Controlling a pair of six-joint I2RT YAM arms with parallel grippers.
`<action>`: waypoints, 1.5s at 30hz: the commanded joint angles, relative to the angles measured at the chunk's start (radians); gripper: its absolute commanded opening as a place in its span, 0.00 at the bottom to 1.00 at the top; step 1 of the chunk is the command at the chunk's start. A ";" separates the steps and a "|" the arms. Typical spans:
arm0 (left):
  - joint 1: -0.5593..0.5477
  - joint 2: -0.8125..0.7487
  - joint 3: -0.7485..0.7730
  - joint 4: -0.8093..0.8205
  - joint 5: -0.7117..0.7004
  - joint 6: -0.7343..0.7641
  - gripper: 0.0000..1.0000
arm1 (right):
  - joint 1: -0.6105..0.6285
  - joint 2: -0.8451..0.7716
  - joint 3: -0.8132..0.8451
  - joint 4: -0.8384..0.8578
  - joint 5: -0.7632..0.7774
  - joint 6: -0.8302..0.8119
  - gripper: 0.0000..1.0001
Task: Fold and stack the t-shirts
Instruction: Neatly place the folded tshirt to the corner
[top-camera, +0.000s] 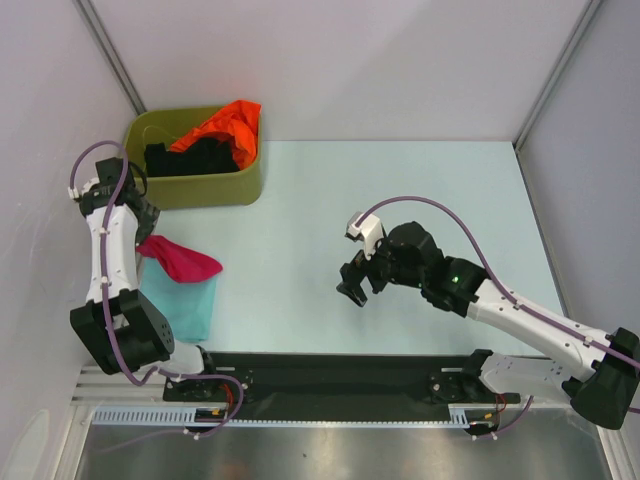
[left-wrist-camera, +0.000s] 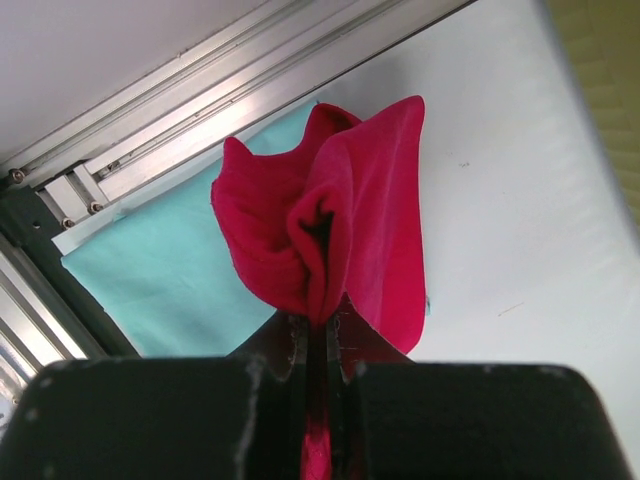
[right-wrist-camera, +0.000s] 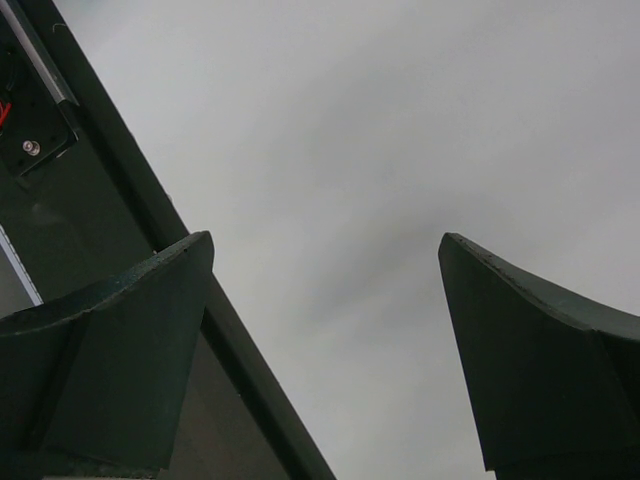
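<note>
From where I stand, the left tool (top-camera: 150, 238) is closed tight on a pinch of the crimson t-shirt (top-camera: 182, 262). The left wrist view shows its two fingers (left-wrist-camera: 290, 345) pressed together with a fold of red cloth squeezed between them. The rest of the shirt hangs bunched and rumpled from that grip, at about nine o'clock on the desk (top-camera: 400, 200), close to the left edge.

Under the red bundle lies the teal t-shirt (top-camera: 185, 305), folded into a flat rectangle at roughly eight o'clock, its near end towards the arm bases. The crimson cloth overlaps the teal one's far end. I cannot tell whether it rests on it or hangs just clear.

At about eleven o'clock sits the olive tub (top-camera: 200, 190). An orange t-shirt (top-camera: 225, 122) is heaped over its far right corner and a black t-shirt (top-camera: 195, 158) is crumpled inside, just beside the orange one towards the middle of the tub.

The right tool (top-camera: 355, 290) hangs over bare desk near the middle, a little towards five o'clock, well apart from every shirt. Its jaws stand wide apart, and its wrist view shows only pale surface and part of the desk's dark edge between the two dark fingers (right-wrist-camera: 130, 330). It has hold of nothing.

Seen from the left wrist, the crimson t-shirt (left-wrist-camera: 340, 230) fills the centre above the left tool (left-wrist-camera: 320, 340), with the teal t-shirt (left-wrist-camera: 160, 290) behind it at the left.
</note>
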 joint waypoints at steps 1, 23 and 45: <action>0.019 -0.045 0.035 0.030 -0.025 0.049 0.00 | 0.007 -0.007 -0.010 0.008 -0.014 0.009 1.00; 0.103 -0.121 -0.215 0.026 0.029 -0.030 0.00 | 0.012 -0.007 -0.016 0.006 -0.017 0.009 1.00; 0.413 -0.266 -0.596 0.050 0.126 -0.138 0.33 | 0.027 0.144 0.003 0.198 -0.140 0.225 1.00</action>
